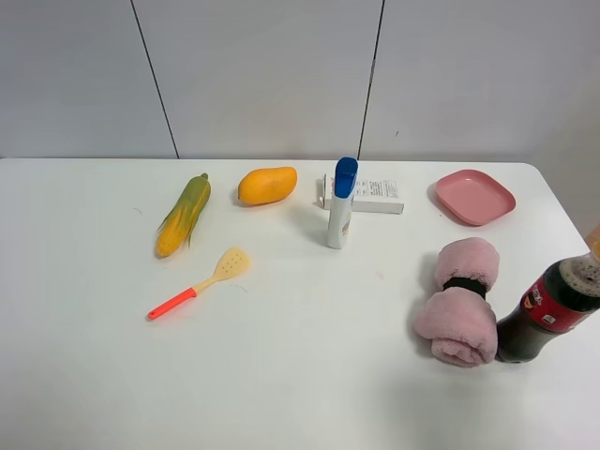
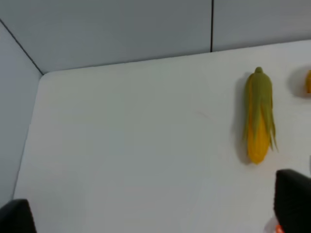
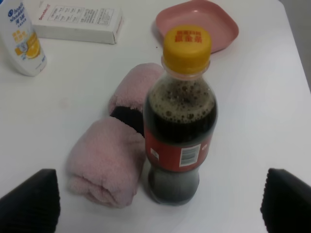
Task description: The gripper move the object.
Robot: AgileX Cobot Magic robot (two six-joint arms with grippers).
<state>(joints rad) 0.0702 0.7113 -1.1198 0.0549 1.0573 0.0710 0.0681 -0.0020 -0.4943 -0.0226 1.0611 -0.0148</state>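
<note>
The ear of corn (image 1: 184, 216) lies on the white table (image 1: 300, 375) at the back left, with its green husk end toward the wall and its yellow kernels toward the front. It also shows in the left wrist view (image 2: 259, 116). My left gripper (image 2: 154, 209) is open and empty, with only its black fingertips (image 2: 294, 199) showing, and it sits apart from the corn. My right gripper (image 3: 158, 201) is open and empty, above the cola bottle (image 3: 181, 121). Neither gripper shows in the exterior high view.
An orange-yellow mango (image 1: 267, 185) lies beside the corn, and a yellow spatula with a red handle (image 1: 197, 284) lies in front of it. A white bottle with a blue cap (image 1: 341, 204), a white box (image 1: 370, 195), a pink plate (image 1: 474, 196), a rolled pink towel (image 1: 459, 300) and the cola bottle (image 1: 553, 309) stand to the right.
</note>
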